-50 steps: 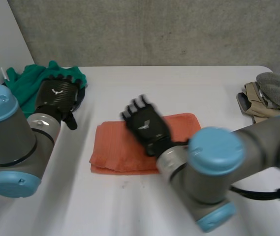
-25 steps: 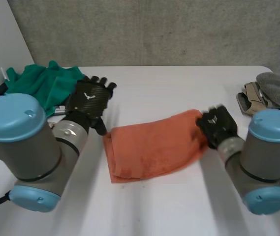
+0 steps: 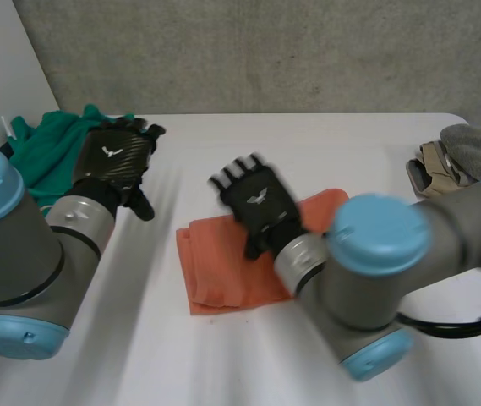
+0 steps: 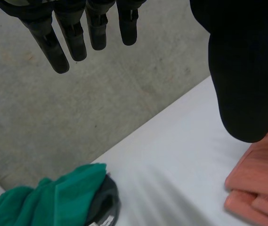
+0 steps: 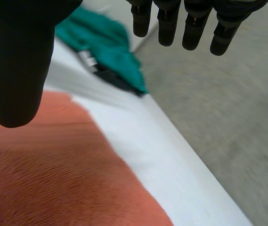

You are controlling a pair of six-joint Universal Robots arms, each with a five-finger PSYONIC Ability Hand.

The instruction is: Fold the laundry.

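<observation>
Hiding part of the orange towel [image 3: 215, 271], the right robot hand [image 3: 257, 207] is open, left robot hand [image 3: 115, 161] likewise.

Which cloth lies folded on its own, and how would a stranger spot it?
Start at the white table: near its middle, beneath the robot's right hand, lies the orange towel, folded flat. The green cloth at the far left corner is a crumpled heap; the grey and beige pile at the right edge is a stack of folded cloths.

Towel [image 3: 210, 271]: we note plain orange, finely ribbed.
Cloth heap [image 3: 46, 152]: we see solid green.
Left hand [image 3: 113, 161], right hand [image 3: 257, 207]: both black.
Tabletop [image 3: 325, 152]: we find it white.
</observation>
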